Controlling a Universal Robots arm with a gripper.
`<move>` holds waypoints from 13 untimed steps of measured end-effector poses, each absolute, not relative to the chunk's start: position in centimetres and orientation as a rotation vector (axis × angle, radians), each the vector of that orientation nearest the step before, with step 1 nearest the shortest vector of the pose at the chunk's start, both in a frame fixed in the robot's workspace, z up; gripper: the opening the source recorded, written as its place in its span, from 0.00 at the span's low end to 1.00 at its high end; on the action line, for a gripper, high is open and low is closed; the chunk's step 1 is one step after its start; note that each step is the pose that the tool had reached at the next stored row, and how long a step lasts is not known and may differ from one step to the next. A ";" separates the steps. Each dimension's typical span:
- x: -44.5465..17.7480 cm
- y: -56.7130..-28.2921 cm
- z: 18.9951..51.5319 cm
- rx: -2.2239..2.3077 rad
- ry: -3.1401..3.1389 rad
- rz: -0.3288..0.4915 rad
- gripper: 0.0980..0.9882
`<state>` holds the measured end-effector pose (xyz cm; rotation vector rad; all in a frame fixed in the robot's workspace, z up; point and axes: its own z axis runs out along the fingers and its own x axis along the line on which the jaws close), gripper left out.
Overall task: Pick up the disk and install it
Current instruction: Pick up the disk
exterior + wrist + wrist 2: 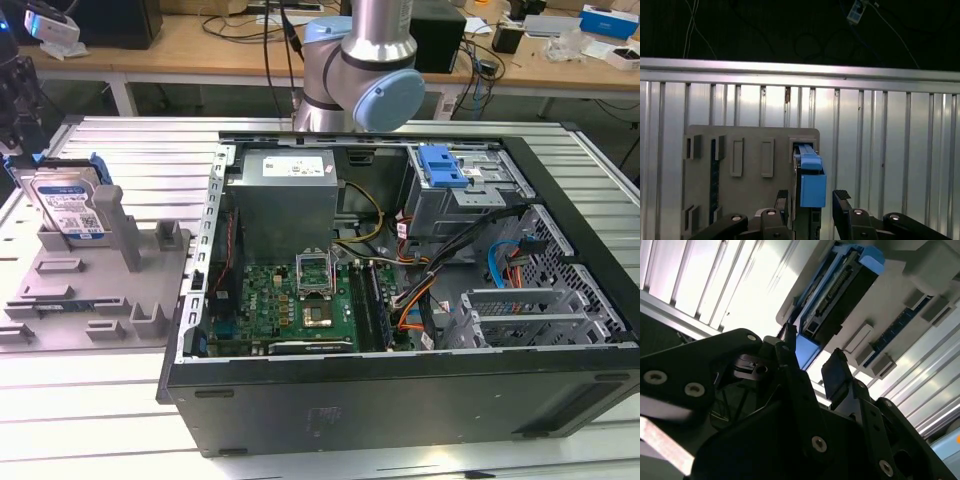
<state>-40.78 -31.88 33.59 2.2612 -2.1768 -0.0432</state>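
Note:
The disk (72, 205) stands on edge in a slot of a grey holder plate (90, 290) at the exterior view's left, its white-and-blue label showing inside a blue carrier bracket. In both wrist views my gripper (812, 200) (811, 352) is open. Its black fingers (842, 202) stand either side of the disk's blue bracket end (812, 185), with a gap on each side. The second wrist view shows the disk's connector edge (840, 295) just beyond the fingertips (835, 371). The gripper's dark body (15, 100) hangs at the exterior view's left edge.
An open computer case (400, 400) lies on the slatted metal table (130, 140), with a motherboard (300, 300), a power supply (285, 200) and a drive bay bearing a small blue latch (442, 165). The arm's elbow (360, 70) is behind the case. A cluttered wooden bench stands behind.

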 end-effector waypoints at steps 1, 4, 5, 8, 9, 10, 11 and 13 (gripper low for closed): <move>-40.8 -31.9 33.5 2.262 -2.176 -0.043 0.43; -41.0 -31.9 33.2 2.263 -2.175 -0.043 0.43; -41.0 -31.9 33.2 2.263 -2.175 -0.043 0.43; -41.1 -31.9 32.8 2.263 -2.174 -0.043 0.43; -41.1 -31.9 32.7 2.264 -2.174 -0.043 0.43; -41.1 -31.9 32.6 2.264 -2.174 -0.043 0.43; -41.1 -31.9 32.6 2.264 -2.174 -0.044 0.43; -41.1 -31.9 32.3 2.264 -2.173 -0.044 0.43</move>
